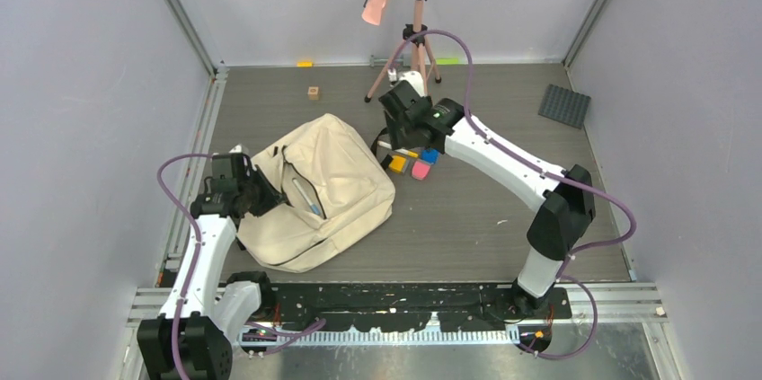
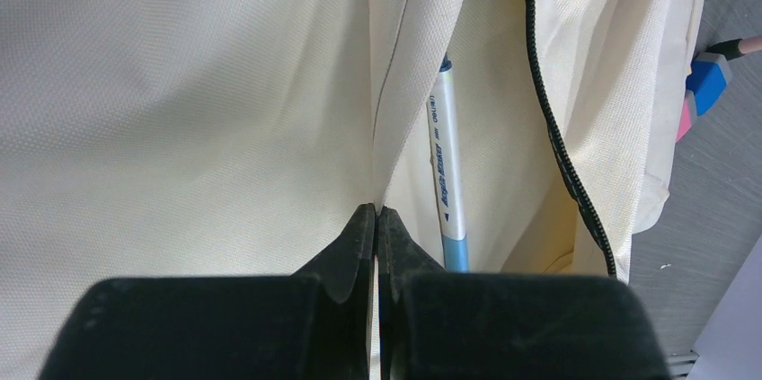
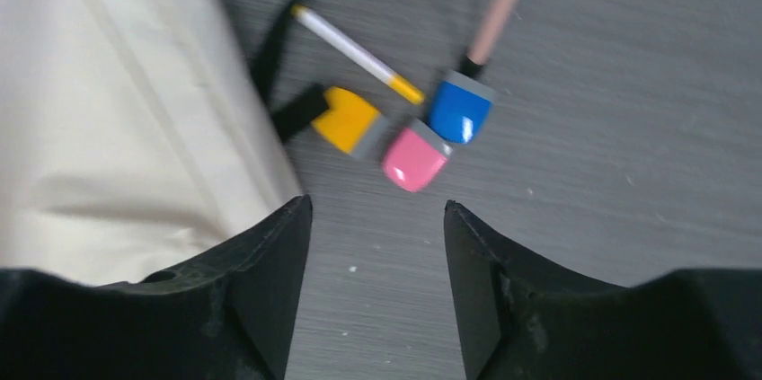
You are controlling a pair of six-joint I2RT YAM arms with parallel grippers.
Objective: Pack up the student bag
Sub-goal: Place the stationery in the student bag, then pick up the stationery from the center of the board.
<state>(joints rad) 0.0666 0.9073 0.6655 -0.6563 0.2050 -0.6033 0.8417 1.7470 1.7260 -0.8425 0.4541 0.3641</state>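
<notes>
The beige student bag (image 1: pixel 328 187) lies left of centre, and its black zip (image 2: pixel 550 133) stands open. A white pen with a blue end (image 2: pixel 447 164) lies inside the opening. My left gripper (image 1: pixel 266 198) is shut on the edge of the bag's flap (image 2: pixel 376 209). My right gripper (image 1: pixel 402 135) is open and empty (image 3: pixel 377 211), above the table beside the bag (image 3: pixel 117 110). Just ahead of it lie a yellow eraser (image 3: pixel 346 118), a pink eraser (image 3: pixel 414 158), a blue eraser (image 3: pixel 459 112) and a white pen with a yellow tip (image 3: pixel 355 52).
A black bag strap (image 3: pixel 270 48) runs by the yellow eraser. A pink stick with a black tip (image 3: pixel 501 4) touches the blue eraser. A tripod (image 1: pixel 415 39) stands at the back. A small wooden cube (image 1: pixel 314 92) and a dark grey plate (image 1: pixel 564 105) lie on the table.
</notes>
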